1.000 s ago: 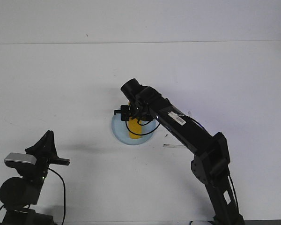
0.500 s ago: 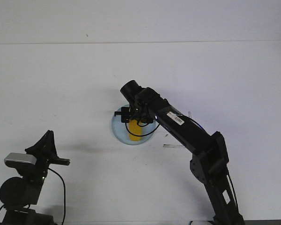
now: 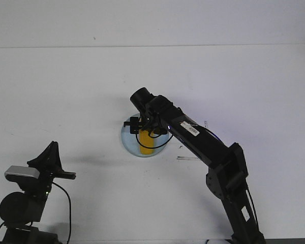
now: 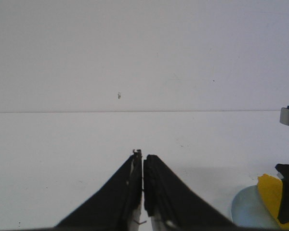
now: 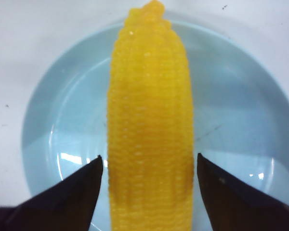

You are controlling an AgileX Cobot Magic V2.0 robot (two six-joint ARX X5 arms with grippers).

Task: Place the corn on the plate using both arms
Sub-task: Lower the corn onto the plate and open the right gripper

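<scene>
The corn (image 5: 149,125) lies lengthwise across the middle of the plate (image 5: 53,120), its knobbly tapered tip reaching just past the rim on one side. In the right wrist view the pale blue dish shows on both sides of the cob, with a few bright glints on its floor.

The right gripper (image 5: 148,166) hangs directly over the cob, its two black fingers (image 5: 67,197) spread wide, one on each side of the thick end. A thin strip of blue shows between the corn and one finger, while the other finger sits very close to the cob's side (whether it grazes the kernels cannot be told). Nothing is clamped between them.

From the front, the plate (image 3: 129,145) sits near the centre of the white table (image 3: 66,86), and the right arm (image 3: 203,145) rises from about 5 o'clock at the table's near edge and slants up toward 10 o'clock, its wrist covering only the upper part of the dish. Only a short yellow piece of the corn (image 3: 146,142) shows below the wrist.

The left gripper (image 4: 143,192) is drawn narrow, its fingers pressed almost together with a hairline gap and nothing held. The left arm (image 3: 35,178) is folded at about 8 o'clock from the plate, well apart from it. In its wrist view the plate's edge (image 4: 245,211) and a bit of corn (image 4: 269,192) peek in at one corner.
</scene>
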